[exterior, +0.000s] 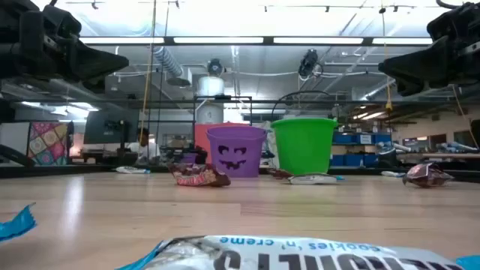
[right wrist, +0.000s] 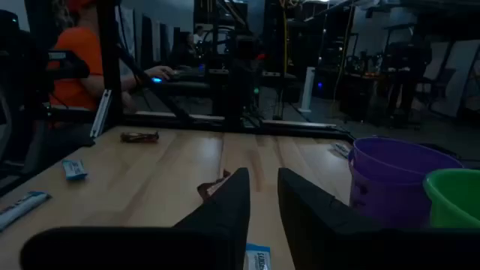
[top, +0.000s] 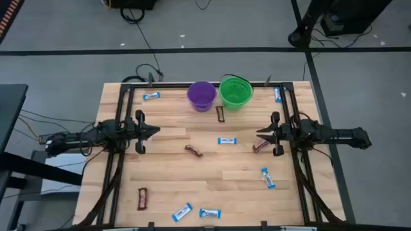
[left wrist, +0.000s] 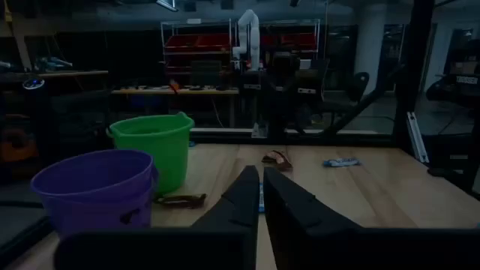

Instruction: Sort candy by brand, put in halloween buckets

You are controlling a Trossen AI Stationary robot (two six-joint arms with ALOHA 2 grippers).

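In the high view the purple bucket [top: 201, 95] and the green bucket [top: 236, 92] stand side by side, upright on their bases, near the table's far edge. Blue-and-white candies [top: 227, 140] [top: 268, 178] [top: 182, 212] and dark brown candies [top: 193, 151] [top: 142, 198] lie flat, scattered over the table. My left gripper [top: 157, 132] [left wrist: 260, 196] hovers at the table's left side, shut and pointing right. My right gripper [top: 259, 133] [right wrist: 262, 193] hovers at the right side, partly open and pointing left. A brown candy [top: 261, 147] lies just near of it. Neither gripper holds anything.
More candies lie near the far corners [top: 151, 96] [top: 277, 94], and a brown one [top: 220, 113] lies just in front of the buckets. A dark frame rail [top: 122, 102] runs around the table's edges. A person in orange [right wrist: 71, 79] sits beyond the table.
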